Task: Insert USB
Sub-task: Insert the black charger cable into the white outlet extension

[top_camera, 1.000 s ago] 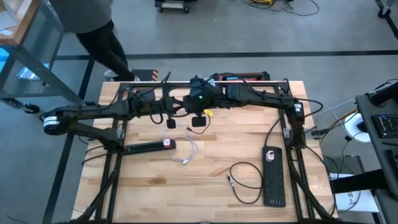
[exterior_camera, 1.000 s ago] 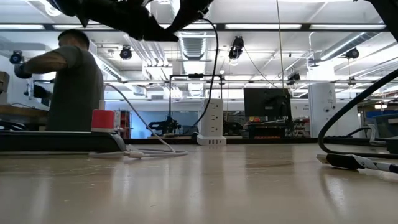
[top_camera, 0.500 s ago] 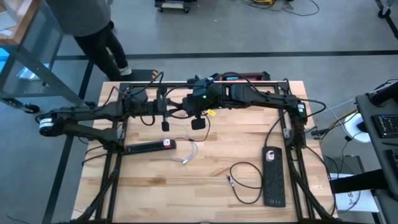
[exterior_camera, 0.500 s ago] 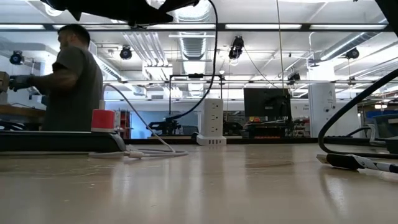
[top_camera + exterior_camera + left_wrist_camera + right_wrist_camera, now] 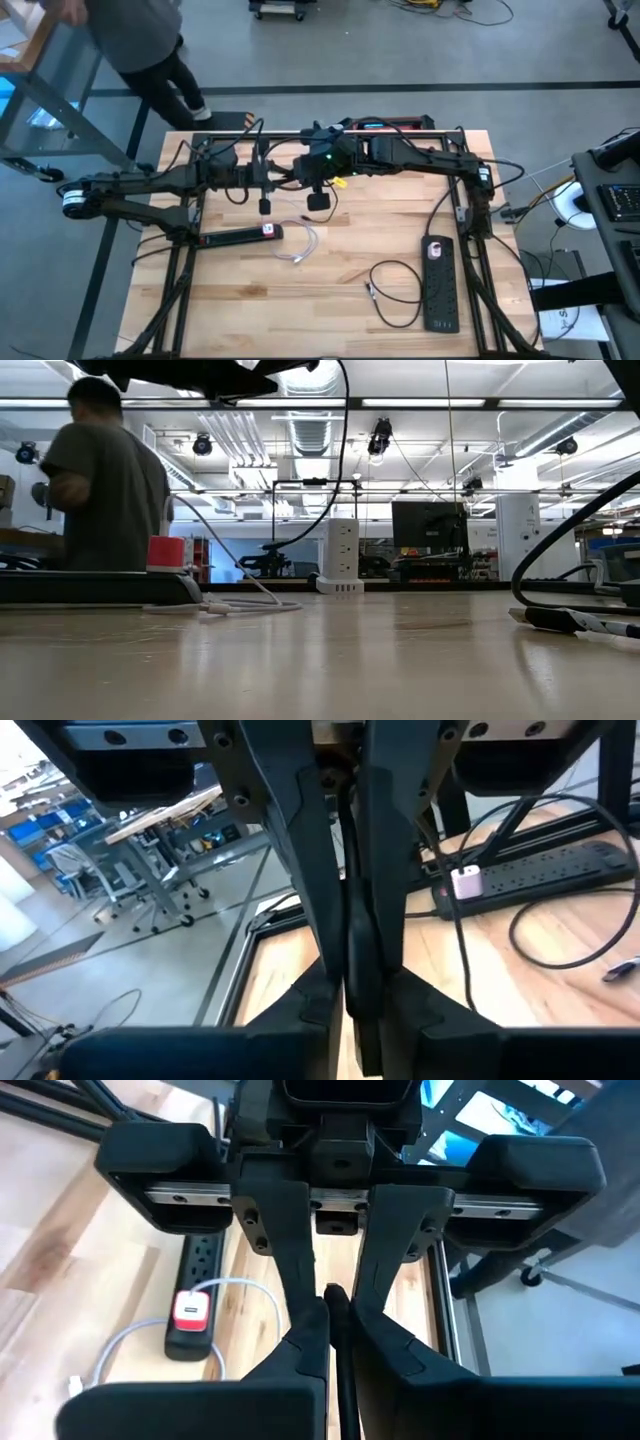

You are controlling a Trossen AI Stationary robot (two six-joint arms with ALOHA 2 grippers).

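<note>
Jaws on both arms are closed on a thin black cable: left gripper (image 5: 352,990) has its fingers (image 5: 300,870) pressed around it down the middle of the left wrist view, and right gripper (image 5: 335,1325) looks the same in the right wrist view, tips gripping it. Both hang above the far-centre of the tabletop (image 5: 330,310); in the high view the left gripper (image 5: 264,204) sits just beside the right gripper (image 5: 319,199), their fingertips together.

Task items: white USB cable (image 5: 302,244) lies loose on the tabletop, near-side of the grippers, its loop next to the end of the left power strip (image 5: 235,236). That strip is black w/ a red-and-white charger (image 5: 268,230) plugged at the end; right wrist view shows the same charger (image 5: 191,1312) w/ the white cable (image 5: 120,1342) curving off it. Low view has the red block (image 5: 166,552) on the strip and the cable (image 5: 250,603) trailing across the wood.

Second power strip (image 5: 440,284) lies along the right side, a black cable (image 5: 395,290) coiled just beside it.

A person (image 5: 140,35) stands on the floor past the far-left corner.
</note>
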